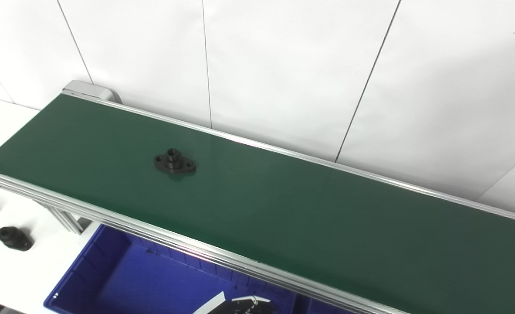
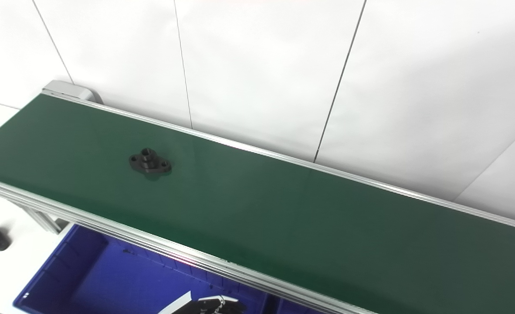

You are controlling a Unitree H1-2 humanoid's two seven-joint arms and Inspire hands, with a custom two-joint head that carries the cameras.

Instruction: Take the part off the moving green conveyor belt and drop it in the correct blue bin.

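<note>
The black flanged part (image 1: 174, 162) is lying flat on the green conveyor belt (image 1: 283, 209), toward the belt's far-left end and roughly midway between its two aluminium rails, with nothing touching it. So the task is sitting at its very start: the pick is not yet made, and the carry and the drop into a bin are both left to do.

Only a sliver of one hand (image 1: 244, 305) is showing, below the belt's near rail and over the blue bin (image 1: 109, 270). Too little of it is in view to say which arm it belongs to, or whether its fingers are spread or closed; it is well apart from the part and seems to be holding nothing.

The blue bin is sitting under and in front of the belt's near rail, and what shows of its floor is bare. A second blue compartment is just peeking in to its right. Left of the bin, on the white table (image 1: 22, 270), another black part (image 1: 15, 238) is resting. Behind the belt, white wall panels (image 1: 283, 65) are rising.
</note>
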